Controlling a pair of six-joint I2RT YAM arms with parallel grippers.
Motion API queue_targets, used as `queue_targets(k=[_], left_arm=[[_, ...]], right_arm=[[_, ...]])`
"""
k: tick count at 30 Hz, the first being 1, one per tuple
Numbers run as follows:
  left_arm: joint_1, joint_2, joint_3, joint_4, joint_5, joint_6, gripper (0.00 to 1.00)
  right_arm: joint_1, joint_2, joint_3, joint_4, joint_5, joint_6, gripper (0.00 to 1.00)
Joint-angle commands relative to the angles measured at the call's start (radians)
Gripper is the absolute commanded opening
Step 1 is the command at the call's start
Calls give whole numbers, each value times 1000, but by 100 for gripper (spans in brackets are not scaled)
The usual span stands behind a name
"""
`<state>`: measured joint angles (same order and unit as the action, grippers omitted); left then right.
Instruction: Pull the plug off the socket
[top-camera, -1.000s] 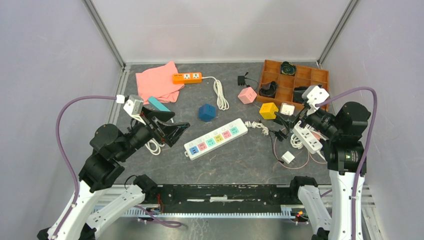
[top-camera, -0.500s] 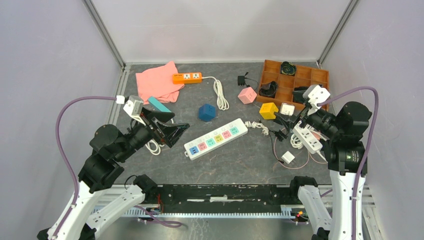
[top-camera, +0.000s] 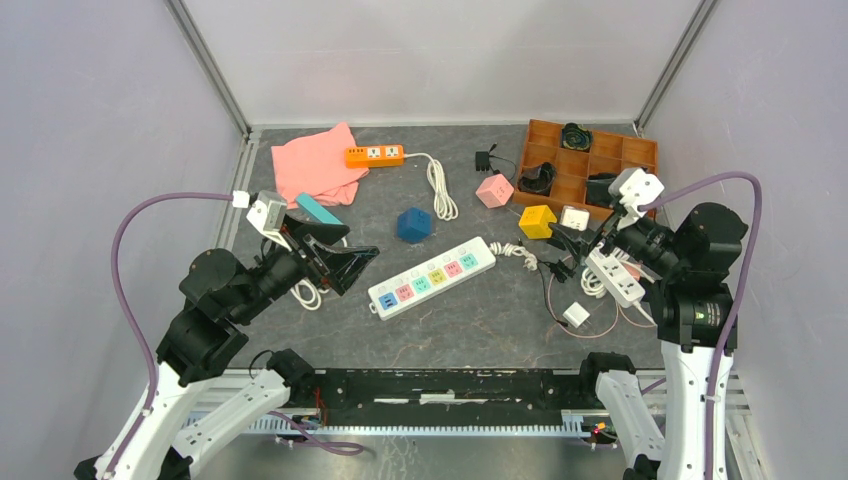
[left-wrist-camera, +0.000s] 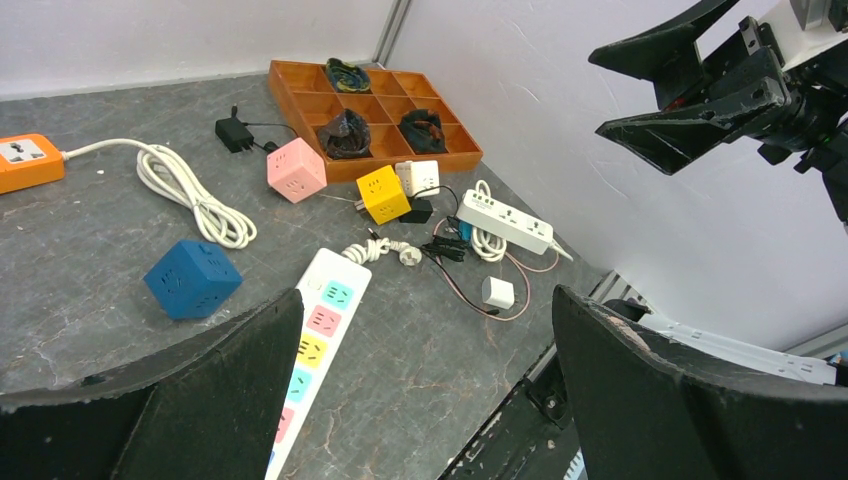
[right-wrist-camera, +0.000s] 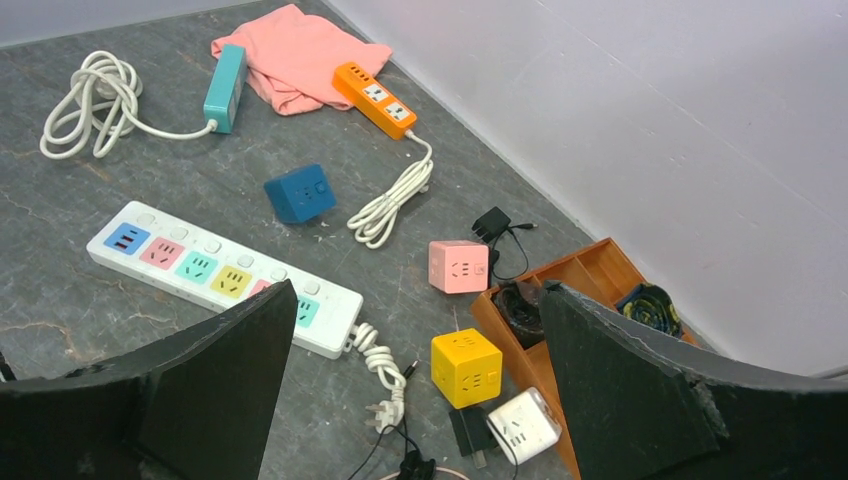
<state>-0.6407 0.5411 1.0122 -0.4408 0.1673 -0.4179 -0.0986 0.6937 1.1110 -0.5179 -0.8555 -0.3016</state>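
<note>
The socket (top-camera: 432, 276), a long white strip with pastel outlets, lies slanted at mid-table. It also shows in the left wrist view (left-wrist-camera: 315, 330) and the right wrist view (right-wrist-camera: 200, 265). Its visible outlets hold no plug. Its coiled white cord ends in a loose plug (top-camera: 520, 255) lying on the table at its right end, also seen in the right wrist view (right-wrist-camera: 385, 412). My left gripper (top-camera: 358, 264) is open and empty, hovering left of the strip. My right gripper (top-camera: 557, 252) is open and empty, hovering right of the cord end.
An orange strip (top-camera: 374, 155), pink cloth (top-camera: 315, 165) and teal strip (top-camera: 317, 208) lie far left. Blue (top-camera: 413, 224), pink (top-camera: 494, 190), yellow (top-camera: 537, 221) and white (top-camera: 574, 218) cubes lie behind the socket. An orange tray (top-camera: 529, 150), plain white strip (top-camera: 615, 275) and charger (top-camera: 576, 314) lie at the right.
My right arm has drifted slightly to the right. The left arm and the objects have not moved.
</note>
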Motion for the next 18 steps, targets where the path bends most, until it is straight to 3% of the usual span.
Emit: queue_targets(k=[1, 18], left_arm=[[4, -1, 14, 5, 1, 5, 100], [4, -10, 9, -5, -7, 13, 100]], right_arm=[[-2, 1, 37, 30, 13, 51, 98], [-3, -1, 50, 42, 29, 108, 98]])
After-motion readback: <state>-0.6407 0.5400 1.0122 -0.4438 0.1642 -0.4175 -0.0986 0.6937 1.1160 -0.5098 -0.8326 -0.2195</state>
